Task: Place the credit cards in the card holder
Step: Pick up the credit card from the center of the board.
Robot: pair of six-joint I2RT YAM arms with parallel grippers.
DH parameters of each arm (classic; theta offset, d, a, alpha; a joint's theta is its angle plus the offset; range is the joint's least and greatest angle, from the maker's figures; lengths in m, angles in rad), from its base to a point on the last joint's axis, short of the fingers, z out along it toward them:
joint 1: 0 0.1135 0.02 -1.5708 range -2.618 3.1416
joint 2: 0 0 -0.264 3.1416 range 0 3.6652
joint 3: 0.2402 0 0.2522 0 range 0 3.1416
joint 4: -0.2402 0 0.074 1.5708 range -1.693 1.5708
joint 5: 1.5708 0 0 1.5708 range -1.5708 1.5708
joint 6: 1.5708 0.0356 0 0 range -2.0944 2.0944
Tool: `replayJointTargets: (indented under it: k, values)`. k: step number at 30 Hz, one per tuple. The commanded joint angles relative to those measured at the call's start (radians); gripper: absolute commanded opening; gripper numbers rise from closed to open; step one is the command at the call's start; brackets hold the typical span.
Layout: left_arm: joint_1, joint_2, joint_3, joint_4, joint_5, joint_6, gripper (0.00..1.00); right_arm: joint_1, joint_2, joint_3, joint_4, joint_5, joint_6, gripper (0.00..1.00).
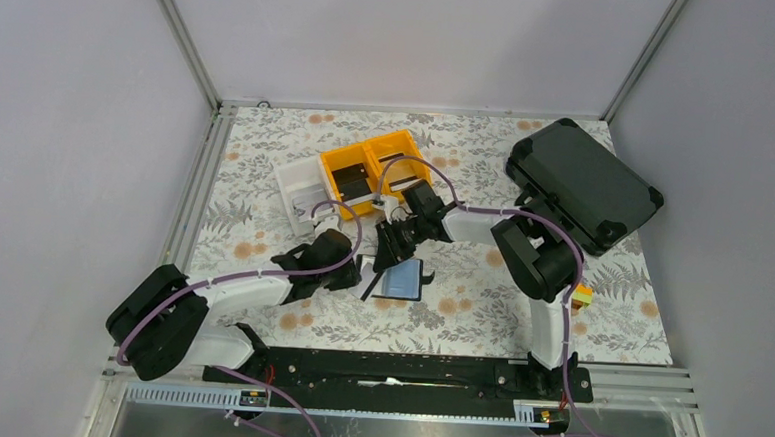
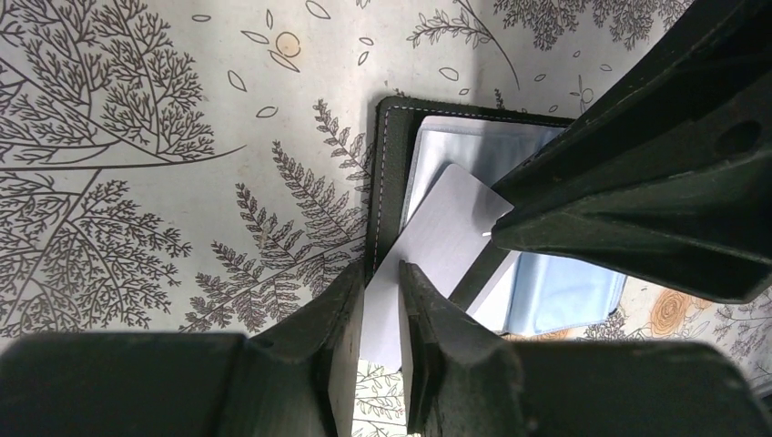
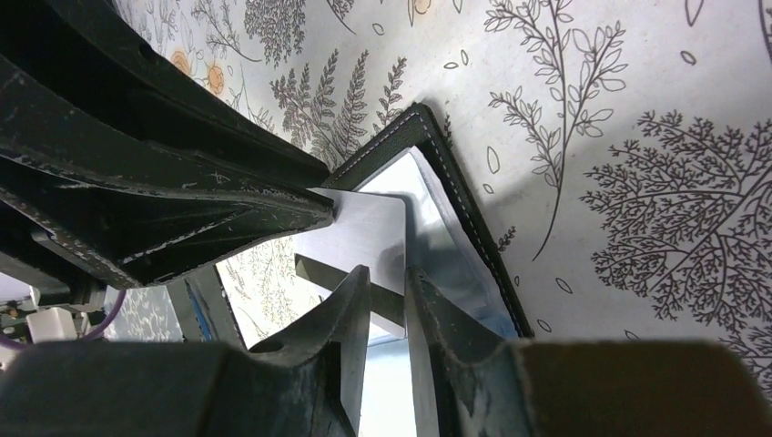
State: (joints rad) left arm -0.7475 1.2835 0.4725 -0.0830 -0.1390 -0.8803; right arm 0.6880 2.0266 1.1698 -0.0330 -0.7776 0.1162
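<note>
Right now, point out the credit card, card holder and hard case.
credit card (image 2: 435, 229), left wrist view, pale face
card holder (image 2: 391, 173), left wrist view, stitched black edge
hard case (image 1: 581, 179), top external view, lid

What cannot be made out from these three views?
Top external: the left pincer and right pincer overlap the card holder; its contents are too small to see.
Left wrist: the right pincer hides much of the holder; whether the left pincer grips the card is unclear.
Right wrist: the left pincer covers part of the card.
Top external: the yellow bins hold dark things too small to identify.
</note>
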Motion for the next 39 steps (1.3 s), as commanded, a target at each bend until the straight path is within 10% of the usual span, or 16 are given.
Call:
replayJointTargets:
  k: [1,12,23,39]
  values:
    - [0.001,0.048,-0.059,-0.038,-0.013,0.017,0.22,-0.001,0.032,0.033,-0.009,-0.013,0.03,0.26]
    - [0.0,0.01,-0.083,-0.016,-0.019,0.017,0.25,-0.006,0.011,-0.032,0.143,-0.052,0.194,0.0]
    - [0.022,-0.521,0.001,-0.188,-0.003,0.182,0.98,-0.088,-0.203,-0.117,0.179,-0.147,0.244,0.0]
    - [0.224,-0.569,0.027,0.035,0.703,0.233,0.95,-0.088,-0.499,-0.159,0.064,-0.351,0.16,0.0]
